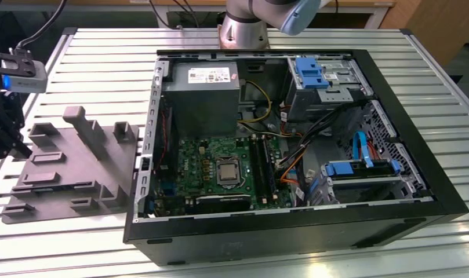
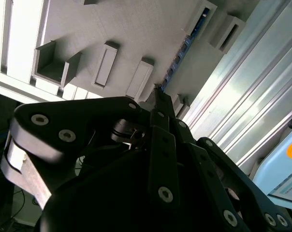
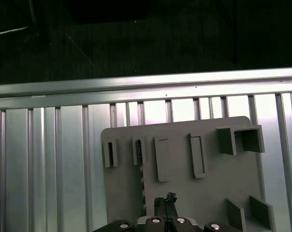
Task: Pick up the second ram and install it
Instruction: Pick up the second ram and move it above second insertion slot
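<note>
The second ram (image 2: 184, 46) stands on its edge in the grey fixture plate (image 2: 136, 29), a thin dark board with bluish chips. In the first wrist view the ram (image 3: 138, 151) sits in a slot of the plate (image 3: 184, 193). My gripper (image 2: 158, 89) hangs just over the plate by the ram's near end, and its fingers look shut with nothing seen between them. In the first wrist view the gripper (image 3: 165, 199) is slightly to one side of the ram's line. I cannot tell if they touch. In the exterior view the gripper (image 1: 6, 142) is at the far left.
The grey fixture plate (image 1: 72, 168) with upright blocks lies on the slatted metal table at the exterior view's left. The open PC case (image 1: 296, 231) lies beside it, with the motherboard's black slot rails (image 1: 261, 168) near its middle. The arm's base (image 1: 242, 29) stands behind the case.
</note>
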### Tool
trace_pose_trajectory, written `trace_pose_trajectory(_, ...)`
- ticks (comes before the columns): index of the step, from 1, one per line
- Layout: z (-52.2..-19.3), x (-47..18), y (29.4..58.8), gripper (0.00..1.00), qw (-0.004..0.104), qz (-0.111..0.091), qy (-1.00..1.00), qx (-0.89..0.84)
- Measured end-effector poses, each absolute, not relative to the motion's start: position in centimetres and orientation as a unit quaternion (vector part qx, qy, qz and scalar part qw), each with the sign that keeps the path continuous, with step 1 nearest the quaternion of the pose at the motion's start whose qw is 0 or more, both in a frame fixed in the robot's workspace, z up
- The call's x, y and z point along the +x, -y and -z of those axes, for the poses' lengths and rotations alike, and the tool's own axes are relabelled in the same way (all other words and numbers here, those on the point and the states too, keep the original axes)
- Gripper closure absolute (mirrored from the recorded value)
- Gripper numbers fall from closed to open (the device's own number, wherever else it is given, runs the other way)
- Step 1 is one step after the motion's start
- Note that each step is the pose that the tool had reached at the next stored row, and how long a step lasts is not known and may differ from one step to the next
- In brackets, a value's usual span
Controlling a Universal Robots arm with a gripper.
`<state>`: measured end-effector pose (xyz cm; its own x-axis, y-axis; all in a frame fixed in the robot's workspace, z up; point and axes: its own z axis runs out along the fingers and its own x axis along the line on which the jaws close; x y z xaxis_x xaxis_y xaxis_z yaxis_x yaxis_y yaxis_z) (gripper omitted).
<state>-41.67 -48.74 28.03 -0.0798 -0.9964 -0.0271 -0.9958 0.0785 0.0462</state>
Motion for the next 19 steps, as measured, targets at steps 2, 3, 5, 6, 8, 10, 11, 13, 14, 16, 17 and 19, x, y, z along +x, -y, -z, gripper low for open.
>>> trace_pose_trajectory(2,-27.98,-41.67,48.74,0.89,0.006,0.026,0.734,0.678)
trace_pose_trajectory(3,-27.97,-41.67,48.74,0.89,0.006,0.026,0.734,0.678)
trace_pose_trajectory(5,-27.93,-41.67,48.74,0.89,0.006,0.026,0.734,0.678)
trace_pose_trajectory(6,-27.91,-41.67,48.74,0.89,0.006,0.026,0.734,0.678)
trace_pose_trajectory(8,-27.87,-41.67,48.74,0.89,0.006,0.026,0.734,0.678)
trace_pose_trajectory(10,-27.83,-41.67,48.74,0.89,0.006,0.026,0.734,0.678)
trace_pose_trajectory(11,-27.81,-41.67,48.74,0.89,0.006,0.026,0.734,0.678)
trace_pose_trajectory(13,-27.77,-41.67,48.74,0.89,0.006,0.026,0.734,0.678)
trace_pose_trajectory(14,-27.74,-41.67,48.74,0.89,0.006,0.026,0.734,0.678)
trace_pose_trajectory(16,-27.70,-41.67,48.74,0.89,0.006,0.026,0.734,0.678)
trace_pose_trajectory(17,-27.67,-41.67,48.74,0.89,0.006,0.026,0.734,0.678)
trace_pose_trajectory(19,-27.60,-41.67,48.74,0.89,0.006,0.026,0.734,0.678)
